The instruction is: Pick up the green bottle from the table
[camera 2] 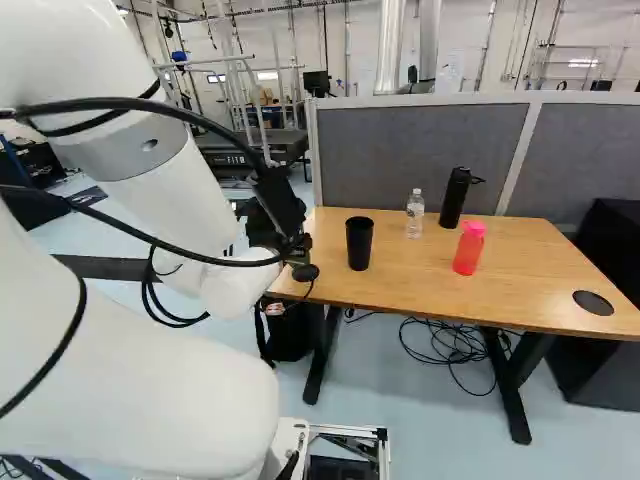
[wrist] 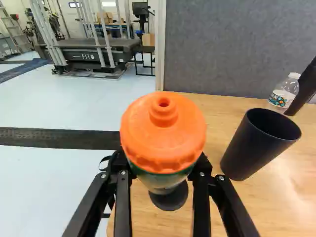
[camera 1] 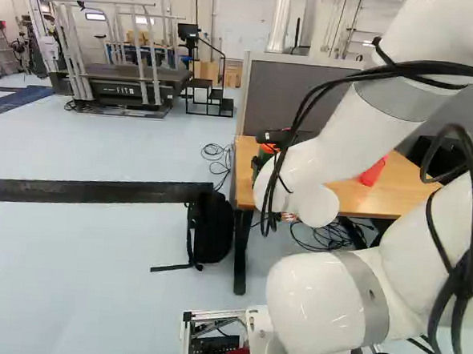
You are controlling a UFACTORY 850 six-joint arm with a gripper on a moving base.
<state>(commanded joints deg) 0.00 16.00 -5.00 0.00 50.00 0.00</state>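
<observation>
on the table [camera 2: 420, 280] before the partition [camera 2: 420, 150], water bottle [camera 2: 415, 215] between cup [camera 2: 359, 245] and flask [camera 2: 454, 199]

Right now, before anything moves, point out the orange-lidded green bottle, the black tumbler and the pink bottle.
Orange-lidded green bottle [wrist: 163, 140]: wrist view, on its lid.
Black tumbler [camera 2: 359, 247]: right base view, on its side wall.
Pink bottle [camera 2: 467, 252]: right base view, on its body.

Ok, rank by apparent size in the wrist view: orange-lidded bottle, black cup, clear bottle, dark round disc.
1. Orange-lidded bottle
2. Black cup
3. Clear bottle and dark disc: too close to rank, both partly hidden
</observation>
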